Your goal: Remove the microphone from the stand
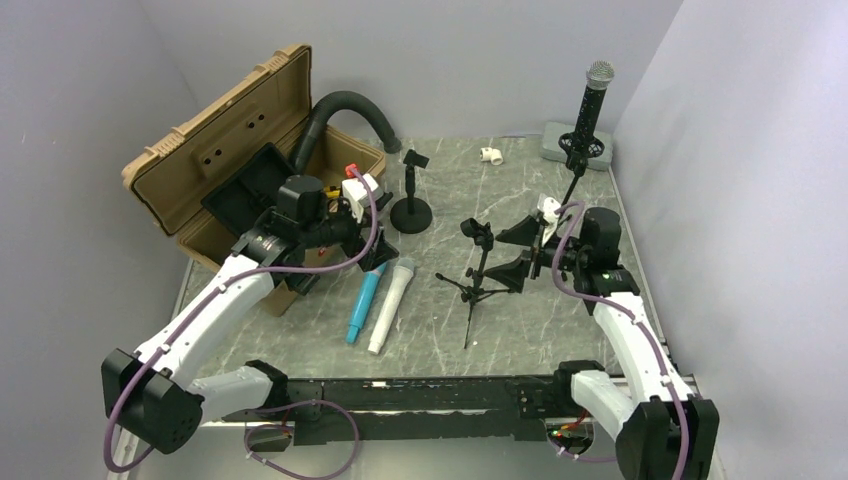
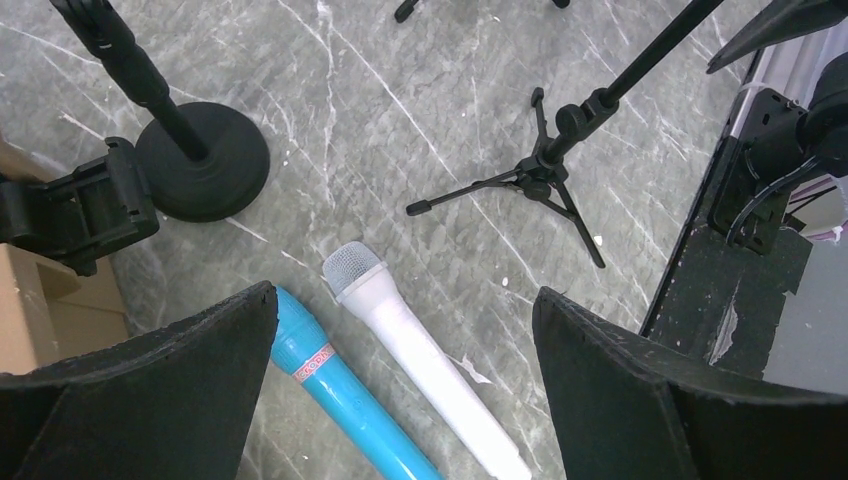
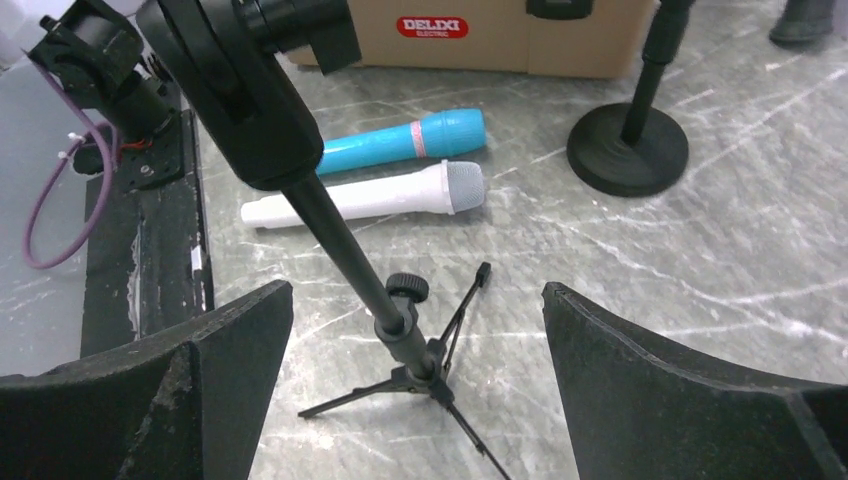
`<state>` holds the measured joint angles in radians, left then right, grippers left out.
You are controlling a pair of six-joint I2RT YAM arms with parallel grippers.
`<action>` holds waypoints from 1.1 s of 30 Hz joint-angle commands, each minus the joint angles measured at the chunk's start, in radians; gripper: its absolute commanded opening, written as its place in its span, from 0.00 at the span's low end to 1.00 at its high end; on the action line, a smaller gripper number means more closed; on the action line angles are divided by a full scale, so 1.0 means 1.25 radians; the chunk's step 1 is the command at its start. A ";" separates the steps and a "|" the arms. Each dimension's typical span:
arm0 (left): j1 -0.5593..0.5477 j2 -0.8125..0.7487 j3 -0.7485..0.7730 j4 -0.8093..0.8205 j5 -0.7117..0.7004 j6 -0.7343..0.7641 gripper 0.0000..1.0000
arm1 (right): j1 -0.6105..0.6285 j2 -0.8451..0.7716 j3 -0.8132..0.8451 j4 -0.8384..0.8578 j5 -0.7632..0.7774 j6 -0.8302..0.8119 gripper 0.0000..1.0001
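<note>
A black microphone [image 1: 591, 104] with a silver mesh head stands upright in the clip of a thin stand [image 1: 572, 182] at the back right; the stand's foot is hidden behind my right arm. My right gripper [image 1: 510, 252] is open and empty, in front of and left of that stand, facing a small tripod stand [image 1: 478, 278] whose clip is empty. In the right wrist view the tripod's pole [image 3: 400, 320] rises between the open jaws [image 3: 415, 290]. My left gripper [image 1: 372, 250] is open and empty above a blue microphone [image 2: 340, 390] and a white microphone [image 2: 420, 360] lying on the table.
An empty round-base stand [image 1: 411, 205] stands at mid-table. An open tan case [image 1: 235, 160] with a black hose [image 1: 345, 105] sits at the back left. A grey block [image 1: 556, 138] and a small white fitting [image 1: 490, 154] lie at the back. Walls close in on both sides.
</note>
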<state>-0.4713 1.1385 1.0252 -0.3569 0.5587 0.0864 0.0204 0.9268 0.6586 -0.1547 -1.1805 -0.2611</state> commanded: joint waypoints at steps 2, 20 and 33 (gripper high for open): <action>0.002 0.027 0.010 0.032 0.025 0.016 0.99 | 0.090 0.029 -0.007 0.181 0.020 0.025 0.96; -0.010 0.067 -0.019 0.137 0.140 0.012 0.99 | 0.164 0.065 0.042 0.252 0.114 0.060 0.12; -0.110 0.108 -0.010 0.209 0.218 0.072 0.99 | 0.164 0.097 0.197 0.308 -0.007 0.258 0.00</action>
<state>-0.5755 1.2575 1.0008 -0.1745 0.7547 0.1337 0.2245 1.0428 0.8055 0.0986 -1.0817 -0.0818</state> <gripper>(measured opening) 0.994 0.132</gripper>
